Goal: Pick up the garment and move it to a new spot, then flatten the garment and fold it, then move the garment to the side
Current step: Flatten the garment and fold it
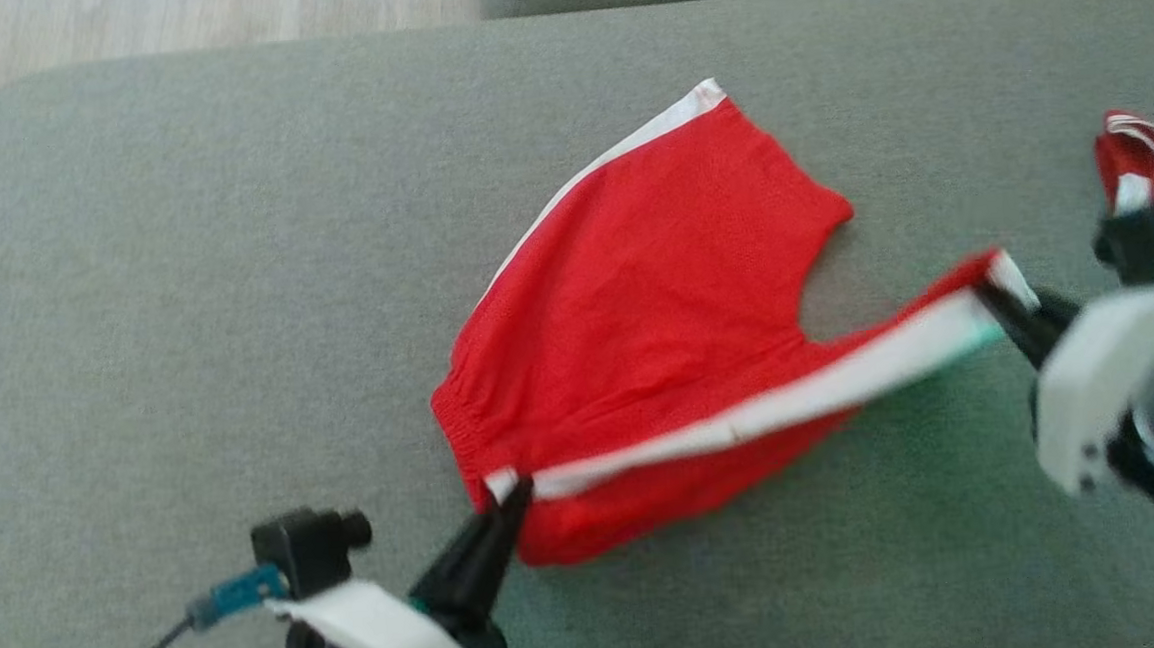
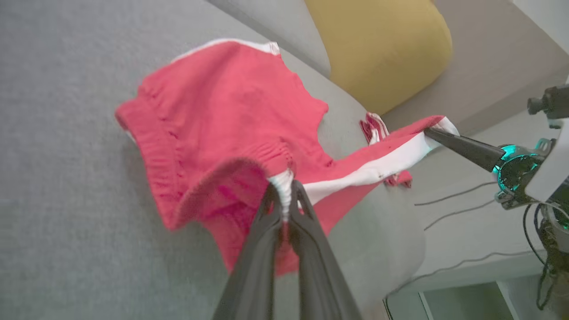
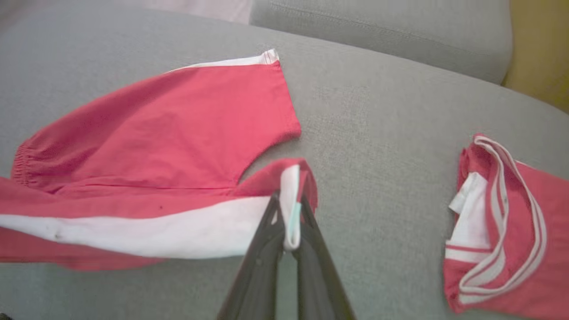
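Observation:
The garment [image 1: 636, 300] is a pair of red shorts with white side stripes, spread on the grey sofa seat [image 1: 184, 288]. My left gripper [image 1: 509, 496] is shut on the waistband corner at the white stripe, near the front. My right gripper [image 1: 998, 293] is shut on the leg hem at the other end of that stripe, lifted and pulled taut to the right. In the left wrist view the fingers [image 2: 284, 209] pinch the white stripe at the waistband of the garment [image 2: 222, 115]. In the right wrist view the fingers [image 3: 289, 222] clamp the white stripe at the hem of the garment [image 3: 155, 133].
A second red garment [image 1: 1143, 159] with white trim lies bunched at the seat's right edge, also the red garment [image 3: 502, 222] near my right gripper. A yellow cushion [image 2: 382, 44] rests against the sofa back. Wooden floor [image 1: 168, 18] lies beyond the far left edge.

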You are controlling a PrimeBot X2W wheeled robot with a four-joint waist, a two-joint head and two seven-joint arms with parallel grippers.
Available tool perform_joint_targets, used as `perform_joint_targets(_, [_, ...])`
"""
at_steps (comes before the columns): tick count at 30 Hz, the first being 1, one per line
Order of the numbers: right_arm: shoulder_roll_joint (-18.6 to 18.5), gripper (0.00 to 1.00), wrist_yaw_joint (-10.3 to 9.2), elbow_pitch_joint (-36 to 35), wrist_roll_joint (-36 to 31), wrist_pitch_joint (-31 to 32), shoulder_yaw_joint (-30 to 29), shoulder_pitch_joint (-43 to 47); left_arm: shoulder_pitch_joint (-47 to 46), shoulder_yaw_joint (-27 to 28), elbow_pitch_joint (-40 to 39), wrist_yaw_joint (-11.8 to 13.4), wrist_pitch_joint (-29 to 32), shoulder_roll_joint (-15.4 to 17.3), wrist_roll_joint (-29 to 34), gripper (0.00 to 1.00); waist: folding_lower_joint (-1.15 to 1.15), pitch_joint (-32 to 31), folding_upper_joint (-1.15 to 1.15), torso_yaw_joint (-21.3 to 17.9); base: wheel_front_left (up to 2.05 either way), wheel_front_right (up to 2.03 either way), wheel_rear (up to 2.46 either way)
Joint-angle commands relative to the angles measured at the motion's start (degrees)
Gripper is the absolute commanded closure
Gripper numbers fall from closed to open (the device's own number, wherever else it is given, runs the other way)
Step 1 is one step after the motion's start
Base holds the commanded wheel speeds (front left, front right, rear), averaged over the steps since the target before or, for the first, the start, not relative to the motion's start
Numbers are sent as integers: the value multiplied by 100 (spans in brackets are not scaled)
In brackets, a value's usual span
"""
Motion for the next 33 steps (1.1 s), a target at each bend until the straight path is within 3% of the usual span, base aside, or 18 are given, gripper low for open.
perform_joint_targets(1, [-182,100,40,-16,56,-95,190,-396,-327,285,-44,-33,-102,26,12,100,-1,108,0,90,0,0,0])
perform_joint_targets(8, [-399,100,40,1676,120,-916,1185,-2411,-984,540,835,-274,-395,-500,33,100,-1,595,0,387,0,0,0])
perform_joint_targets(13, [-263,100,40,2797,97,-1484,1781,-3577,-1459,644,1462,-347,-634,-923,140,100,-1,942,0,621,0,0,0])
perform_joint_targets(22, [-27,100,40,4367,67,-2163,2132,-4548,-2069,758,2490,-516,-995,-1634,159,100,-1,1281,0,942,0,0,0])
perform_joint_targets(23, [3,0,40,4492,76,-2252,2124,-4587,-2101,750,2564,-548,-1015,-1674,165,100,-1,1290,0,953,0,0,0])
perform_joint_targets(24, [34,0,40,4606,81,-2356,2107,-4621,-2127,746,2628,-565,-1047,-1707,182,69,-1,1297,0,962,0,0,0])
perform_joint_targets(25, [56,0,40,4693,84,-2481,2119,-4656,-2138,756,2678,-585,-1085,-1748,178,6,-1,1302,0,969,0,0,0])
perform_joint_targets(26, [76,0,40,4775,90,-2623,2120,-4689,-2142,750,2723,-610,-1098,-1776,171,0,-1,1302,0,969,0,0,0])
perform_joint_targets(33, [156,0,40,5176,390,-3253,2258,-4719,-1955,678,2831,-736,-1146,-1750,159,0,-1,1125,0,881,0,0,0])
